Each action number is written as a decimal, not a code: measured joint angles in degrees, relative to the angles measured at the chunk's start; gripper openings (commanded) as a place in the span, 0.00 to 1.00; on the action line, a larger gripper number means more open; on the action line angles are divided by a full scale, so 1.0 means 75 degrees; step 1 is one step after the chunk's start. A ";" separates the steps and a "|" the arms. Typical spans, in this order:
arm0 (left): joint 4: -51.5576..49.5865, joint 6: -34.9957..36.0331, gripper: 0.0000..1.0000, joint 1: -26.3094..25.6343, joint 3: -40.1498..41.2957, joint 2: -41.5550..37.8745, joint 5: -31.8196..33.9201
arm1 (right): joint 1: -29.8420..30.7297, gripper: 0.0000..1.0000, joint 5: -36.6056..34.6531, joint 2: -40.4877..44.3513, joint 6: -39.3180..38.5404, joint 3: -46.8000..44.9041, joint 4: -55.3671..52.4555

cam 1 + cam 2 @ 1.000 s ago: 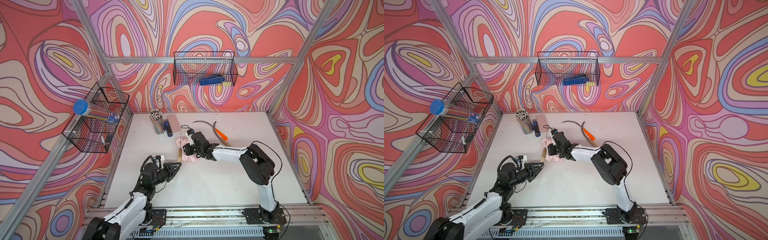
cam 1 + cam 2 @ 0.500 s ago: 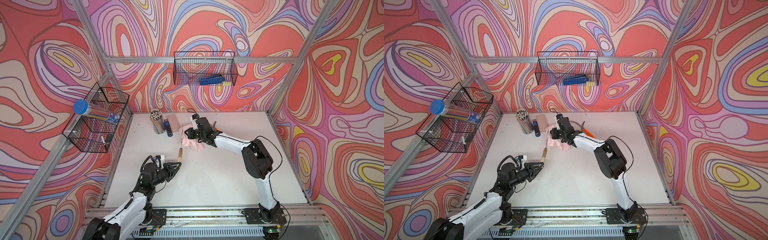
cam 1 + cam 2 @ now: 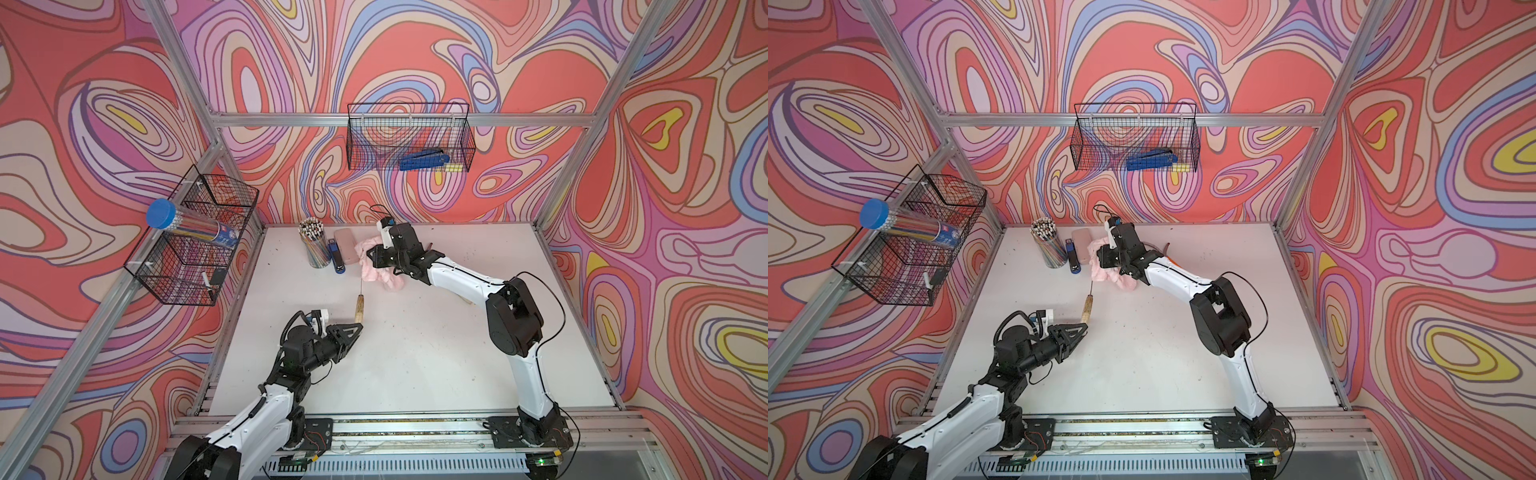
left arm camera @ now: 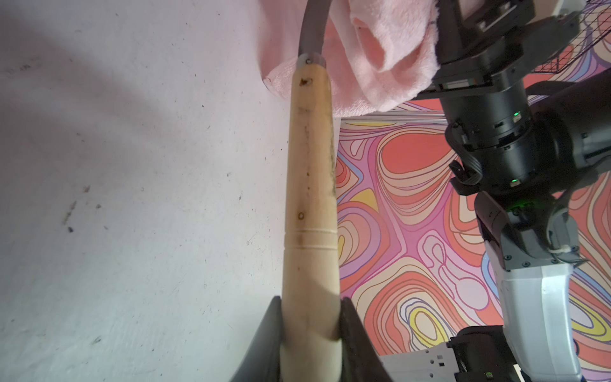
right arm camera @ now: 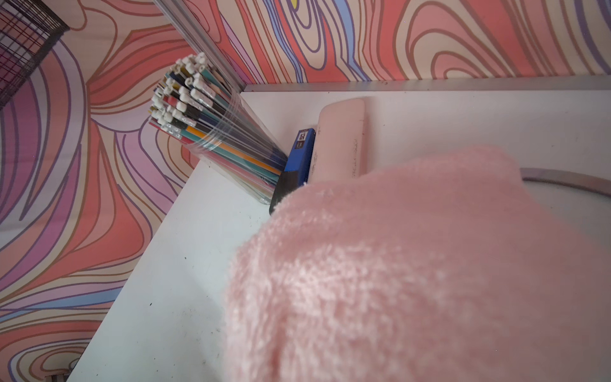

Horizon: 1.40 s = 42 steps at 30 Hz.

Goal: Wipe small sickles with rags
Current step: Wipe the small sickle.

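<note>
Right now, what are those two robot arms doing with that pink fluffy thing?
The left gripper holds a small sickle with a pale wooden handle by the handle's end. The right gripper is shut on the fluffy pale pink rag, which is bunched against the sickle's curved grey blade.

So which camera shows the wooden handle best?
The left wrist view: the handle fills the picture, stains and grooves clear, pinched in the left gripper. In both top views it is tiny. The right wrist view misses it; the rag covers most of that picture.
</note>
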<state>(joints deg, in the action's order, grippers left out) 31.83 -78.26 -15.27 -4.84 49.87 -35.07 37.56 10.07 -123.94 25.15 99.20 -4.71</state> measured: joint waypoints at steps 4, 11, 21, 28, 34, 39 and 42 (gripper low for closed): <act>-0.0125 0.0000 0.00 0.0000 0.0000 0.0009 -0.0006 | 0.0000 0.00 0.0204 0.0000 0.0178 -0.0968 0.0431; -0.0128 0.0003 0.00 0.0000 0.0000 0.0012 -0.0009 | 0.0248 0.00 0.0466 0.0166 0.0478 -0.2556 0.1253; -0.0026 0.0017 0.00 0.0000 0.0000 0.0009 -0.0058 | 0.1003 0.00 0.0484 0.1040 0.0720 -0.3471 0.2005; -0.0017 0.0012 0.00 0.0035 0.0000 0.0009 -0.0058 | 0.0901 0.00 0.0332 0.1110 0.0688 -0.3258 0.1746; -0.0015 0.0015 0.00 0.0044 0.0000 0.0009 -0.0061 | 0.0399 0.00 0.0309 0.0848 0.0600 -0.2174 0.1320; -0.0052 0.0009 0.00 0.0044 0.0000 0.0012 -0.0061 | 0.0026 0.00 0.0140 0.0685 0.0425 -0.1297 0.0950; -0.0076 0.0006 0.00 0.0044 0.0000 0.0015 -0.0064 | -0.0015 0.00 -0.0012 0.0618 0.0297 -0.0813 0.0708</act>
<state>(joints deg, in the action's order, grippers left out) 31.27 -78.22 -14.94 -4.84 49.98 -35.55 37.45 9.98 -119.31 27.38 93.10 0.60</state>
